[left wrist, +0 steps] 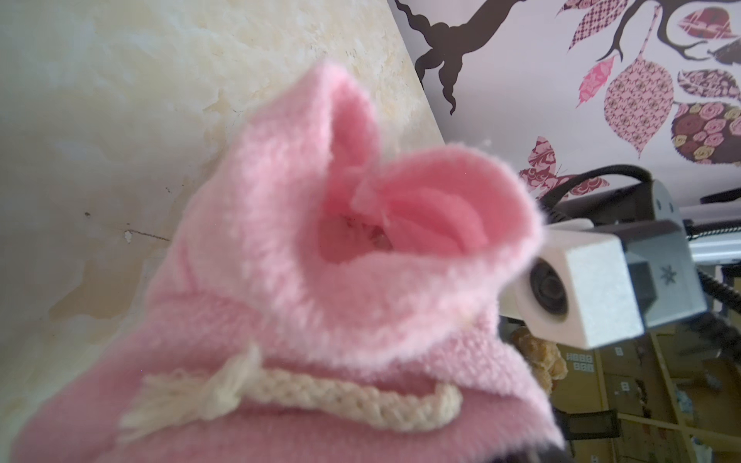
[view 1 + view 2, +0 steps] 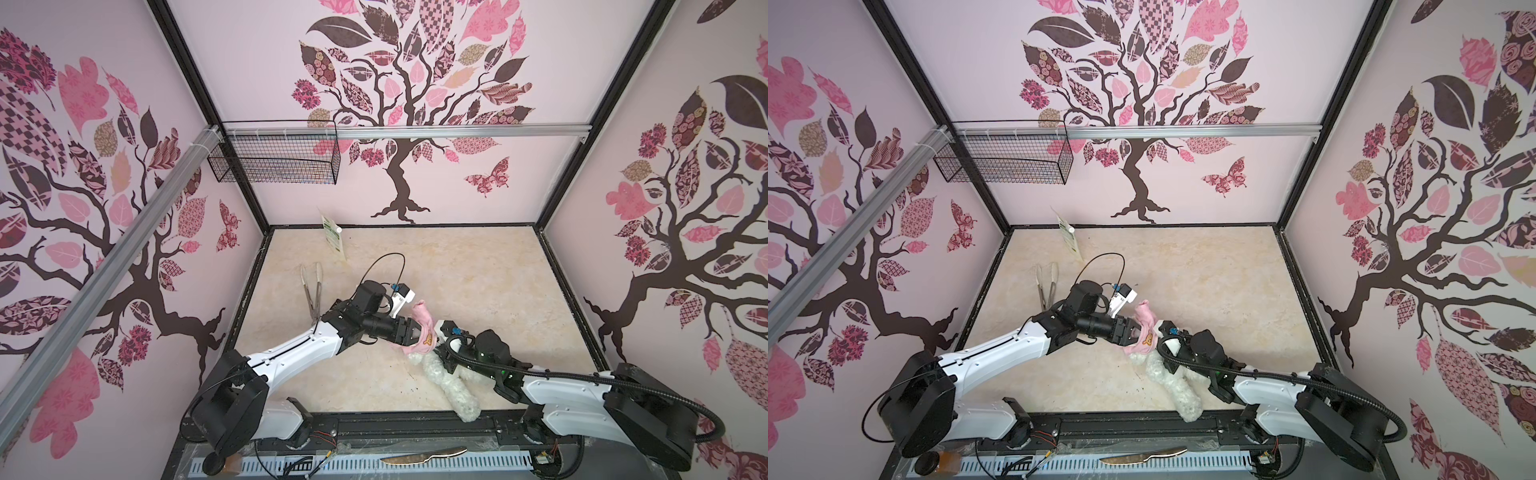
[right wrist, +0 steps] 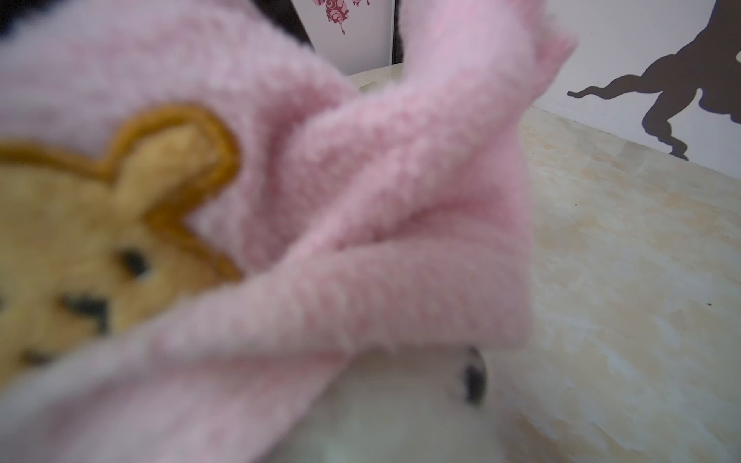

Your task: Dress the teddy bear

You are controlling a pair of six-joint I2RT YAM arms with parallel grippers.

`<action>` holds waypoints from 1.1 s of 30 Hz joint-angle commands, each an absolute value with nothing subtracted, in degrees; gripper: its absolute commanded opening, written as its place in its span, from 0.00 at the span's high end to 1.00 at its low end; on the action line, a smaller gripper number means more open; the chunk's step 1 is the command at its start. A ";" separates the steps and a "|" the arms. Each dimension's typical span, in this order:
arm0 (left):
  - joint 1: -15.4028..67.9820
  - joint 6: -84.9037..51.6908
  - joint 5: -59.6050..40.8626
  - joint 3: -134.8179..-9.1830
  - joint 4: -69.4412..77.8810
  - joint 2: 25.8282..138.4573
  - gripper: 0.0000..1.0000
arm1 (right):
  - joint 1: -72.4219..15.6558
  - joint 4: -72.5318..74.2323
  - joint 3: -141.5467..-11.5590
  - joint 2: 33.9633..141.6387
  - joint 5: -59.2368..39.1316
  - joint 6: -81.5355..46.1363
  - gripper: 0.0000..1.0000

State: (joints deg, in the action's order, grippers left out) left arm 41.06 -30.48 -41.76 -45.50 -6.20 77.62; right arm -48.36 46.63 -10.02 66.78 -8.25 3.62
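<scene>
Jaws of left gripper [image 2: 415, 333] and right gripper [image 2: 440, 352] are hidden in the pink hoodie [image 2: 424, 322]; open or closed, I cannot tell. The teddy bear [image 2: 451, 384] lies just below them, lower centre, head under the hoodie.

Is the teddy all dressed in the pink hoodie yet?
Not yet. The pink hoodie is bunched at the top of the teddy bear; its white body and legs lie bare.

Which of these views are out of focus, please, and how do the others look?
Right wrist view: fluffy pink hoodie and its orange bear-face patch blurred, too close to the lens; left wrist view: hoodie's cream drawstring cord soft, marbled floor behind sharper; both top views: sharp, evenly lit.
</scene>
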 commanded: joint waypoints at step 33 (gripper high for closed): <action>37.15 10.51 -22.41 -45.01 -17.61 55.77 1.00 | -43.01 4.89 -27.53 40.25 -19.39 -16.09 0.16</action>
State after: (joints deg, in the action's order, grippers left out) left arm 37.26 -1.65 -26.50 -44.75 -18.52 56.69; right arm -45.04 12.80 -23.07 42.48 -11.75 -11.33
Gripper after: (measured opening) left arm 0.075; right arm 0.842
